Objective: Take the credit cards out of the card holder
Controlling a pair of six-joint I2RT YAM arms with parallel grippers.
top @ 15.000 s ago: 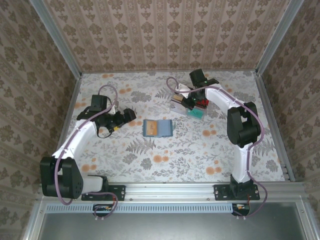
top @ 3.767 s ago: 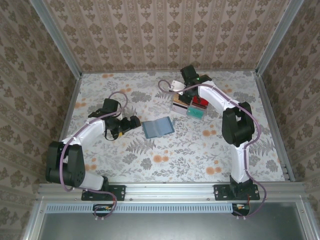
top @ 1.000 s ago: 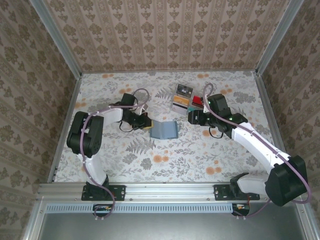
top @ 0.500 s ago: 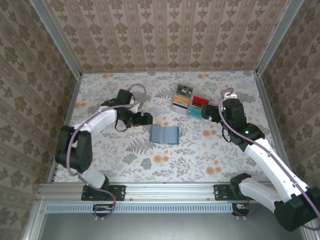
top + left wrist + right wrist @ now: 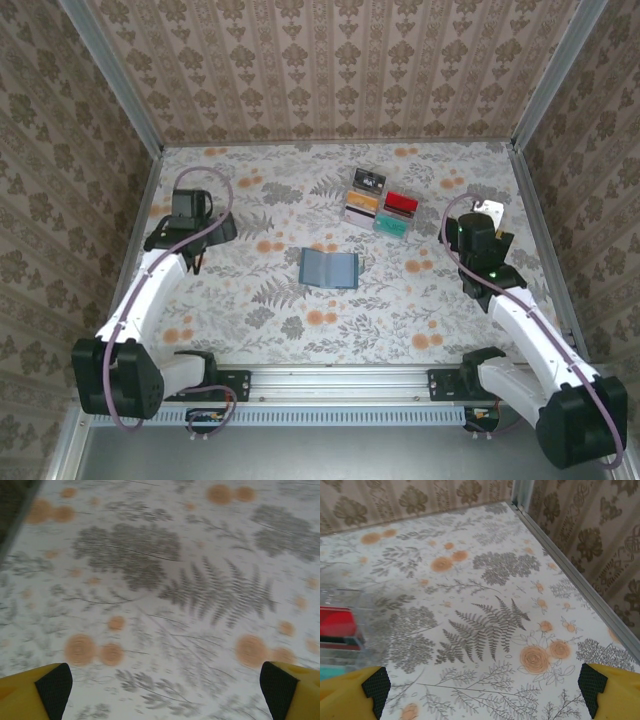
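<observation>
The left claw (image 5: 162,692) hangs over bare flowered table (image 5: 250,310) with its jaws spread wide and nothing between them. The card holder (image 5: 329,268) lies well off to its right and a little nearer the bases, opened flat. No card shows on its teal panels; whether one is tucked in a pocket I cannot tell. Left of the right claw (image 5: 484,690) stands the clear tray (image 5: 347,600), with what looks like the orange-tan card (image 5: 362,204) inside. The right claw is also agape and empty. The holder is probably light and floppy and apt to slide, so pin one panel. Any card would be thin, stiff and slick — pinch its exposed edge.
</observation>
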